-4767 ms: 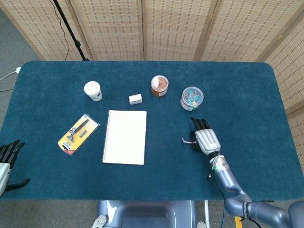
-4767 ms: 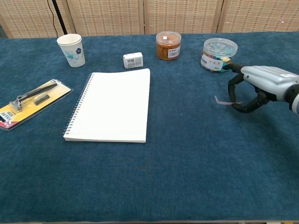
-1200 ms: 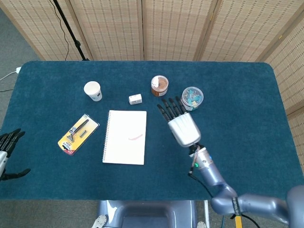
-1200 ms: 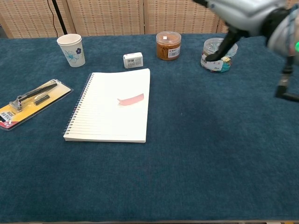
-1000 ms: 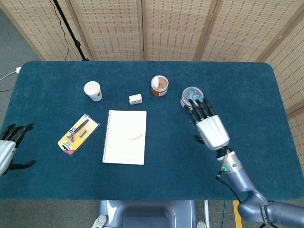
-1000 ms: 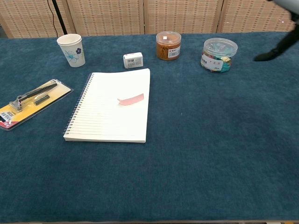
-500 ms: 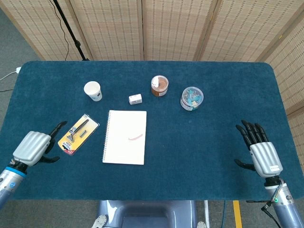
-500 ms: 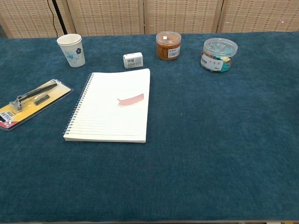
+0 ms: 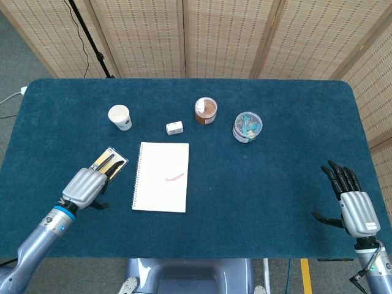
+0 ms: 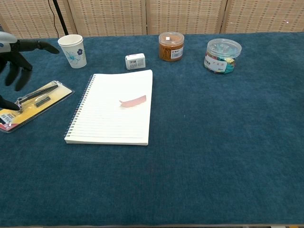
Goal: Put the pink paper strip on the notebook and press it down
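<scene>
Lying flat on the spiral notebook (image 10: pixel 111 109), toward its right edge, the pink paper strip (image 10: pixel 133 101) is being left untouched. The left hand (image 9: pixel 87 184) is being held above the packaged razor (image 10: pixel 29 101), fingers spread and gripping nothing. The right hand (image 9: pixel 353 204) is being held open at the worktop's (image 9: pixel 269 196) far right edge.

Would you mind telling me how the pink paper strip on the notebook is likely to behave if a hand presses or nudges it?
The pink paper strip looks thin and slightly curved, so it is probably floppy and very light. Lying loose on the notebook page, it may slide or lift at one end rather than stay put.
</scene>
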Controlling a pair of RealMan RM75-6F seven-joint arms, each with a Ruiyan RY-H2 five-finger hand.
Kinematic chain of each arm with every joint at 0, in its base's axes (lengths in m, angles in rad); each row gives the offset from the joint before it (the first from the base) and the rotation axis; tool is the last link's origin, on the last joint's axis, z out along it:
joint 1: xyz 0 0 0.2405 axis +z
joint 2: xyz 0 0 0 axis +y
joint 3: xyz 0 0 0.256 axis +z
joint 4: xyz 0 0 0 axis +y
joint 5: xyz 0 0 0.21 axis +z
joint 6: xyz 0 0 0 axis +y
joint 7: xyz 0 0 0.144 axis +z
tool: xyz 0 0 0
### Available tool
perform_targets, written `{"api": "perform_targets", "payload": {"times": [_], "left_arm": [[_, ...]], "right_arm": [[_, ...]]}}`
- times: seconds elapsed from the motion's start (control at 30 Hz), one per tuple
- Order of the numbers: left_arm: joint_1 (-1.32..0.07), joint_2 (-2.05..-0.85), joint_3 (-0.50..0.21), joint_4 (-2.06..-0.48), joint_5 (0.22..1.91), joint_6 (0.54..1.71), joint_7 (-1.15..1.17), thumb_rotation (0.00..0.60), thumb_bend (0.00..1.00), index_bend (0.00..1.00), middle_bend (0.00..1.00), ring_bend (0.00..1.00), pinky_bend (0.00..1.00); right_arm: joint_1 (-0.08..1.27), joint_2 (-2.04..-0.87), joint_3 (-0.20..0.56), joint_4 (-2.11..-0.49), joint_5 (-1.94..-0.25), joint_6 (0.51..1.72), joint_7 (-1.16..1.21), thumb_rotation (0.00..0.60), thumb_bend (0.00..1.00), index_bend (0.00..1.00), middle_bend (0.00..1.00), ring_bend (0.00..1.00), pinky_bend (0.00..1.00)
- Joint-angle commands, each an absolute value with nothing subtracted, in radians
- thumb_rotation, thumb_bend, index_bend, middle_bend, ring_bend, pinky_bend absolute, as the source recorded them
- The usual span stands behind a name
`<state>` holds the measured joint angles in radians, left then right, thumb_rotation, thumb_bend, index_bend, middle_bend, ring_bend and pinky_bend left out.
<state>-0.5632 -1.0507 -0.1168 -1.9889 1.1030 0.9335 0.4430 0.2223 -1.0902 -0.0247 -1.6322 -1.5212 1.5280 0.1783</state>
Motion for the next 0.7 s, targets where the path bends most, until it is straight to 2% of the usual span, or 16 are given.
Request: {"api": "perform_targets", "payload": {"times": [0.03,0.1,0.23,0.4,0.53,0.7], "left_arm": [[-0.614,-1.095,-0.118,-2.022,0.98,0.957,0.546,0.6,0.0,0.0,0.03,0.02,0.04],[-0.638,-1.116,-0.126,-2.034,0.919,0.976,0.58,0.6,0.0,0.01,0.0,0.0,0.0],[-0.687,-1.152,-0.145,-2.033,0.825,0.978,0.603,0.6,0.0,0.09,0.0,0.0,0.0],[-0.772,-1.205,-0.159,-2.011,0.698,0.965,0.649,0.6,0.0,0.12,0.0,0.0,0.0],[-0.827,-1.268,-0.161,-1.976,0.635,0.988,0.694,0.6,0.0,0.19,0.0,0.0,0.0],[-0.886,-1.351,-0.153,-1.94,0.566,1.034,0.749,0.6,0.0,0.21,0.0,0.0,0.0]], "right_arm": [[0.22,-1.087,-0.017,-1.633,-1.522,1.518,0.186,0.6,0.0,0.0,0.0,0.0,0.0],[0.217,-1.087,-0.012,-1.636,-1.527,1.518,0.189,0.6,0.0,0.0,0.0,0.0,0.0],[0.212,-1.086,-0.005,-1.638,-1.538,1.515,0.195,0.6,0.0,0.0,0.0,0.0,0.0],[0.206,-1.081,0.004,-1.639,-1.543,1.509,0.211,0.6,0.0,0.0,0.0,0.0,0.0],[0.202,-1.076,0.011,-1.638,-1.541,1.504,0.226,0.6,0.0,0.01,0.0,0.0,0.0],[0.197,-1.068,0.021,-1.636,-1.538,1.495,0.251,0.6,0.0,0.01,0.0,0.0,0.0]]}}
